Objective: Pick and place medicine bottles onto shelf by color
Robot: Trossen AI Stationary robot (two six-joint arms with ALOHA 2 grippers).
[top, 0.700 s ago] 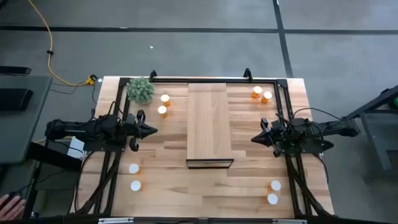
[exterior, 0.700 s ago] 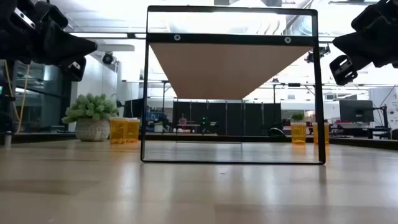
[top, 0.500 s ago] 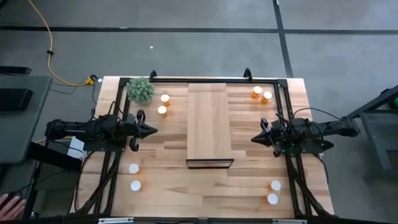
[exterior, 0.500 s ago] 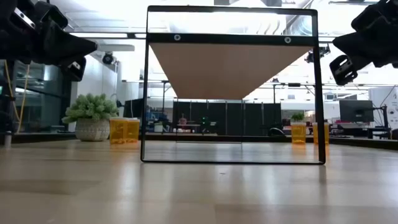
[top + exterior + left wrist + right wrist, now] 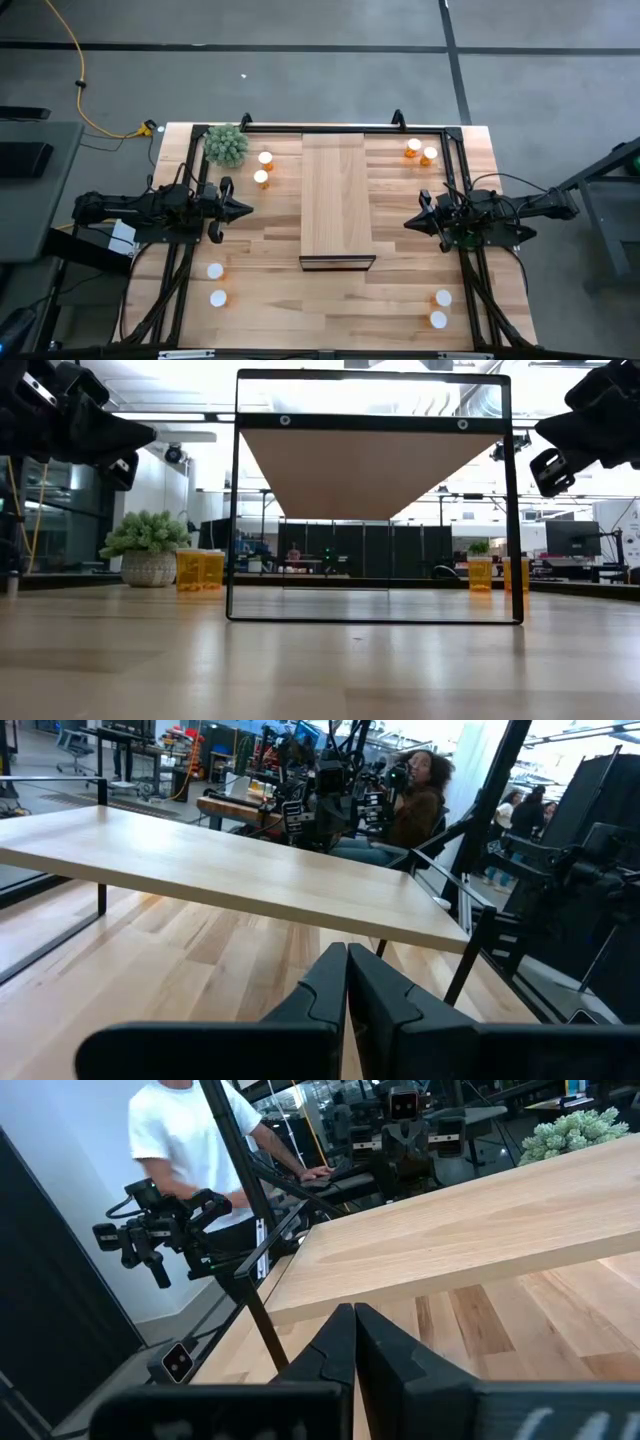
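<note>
Eight medicine bottles (image 5: pixel 265 158) stand in pairs at the table's four corners — none near either gripper. The left gripper (image 5: pixel 246 209) and right gripper (image 5: pixel 408 223) hover beside the shelf (image 5: pixel 336 196), fingers pressed together, holding nothing.

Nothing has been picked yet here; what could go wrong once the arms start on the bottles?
1. The bottles stand in close pairs, like the two beside the plant; a hand reaching for one may topple its neighbour.
2. The left hand and right hand are both shut; either must open before descending, or it may knock a bottle over.
3. The shelf is raised, so a low carry could strike its edge.
</note>
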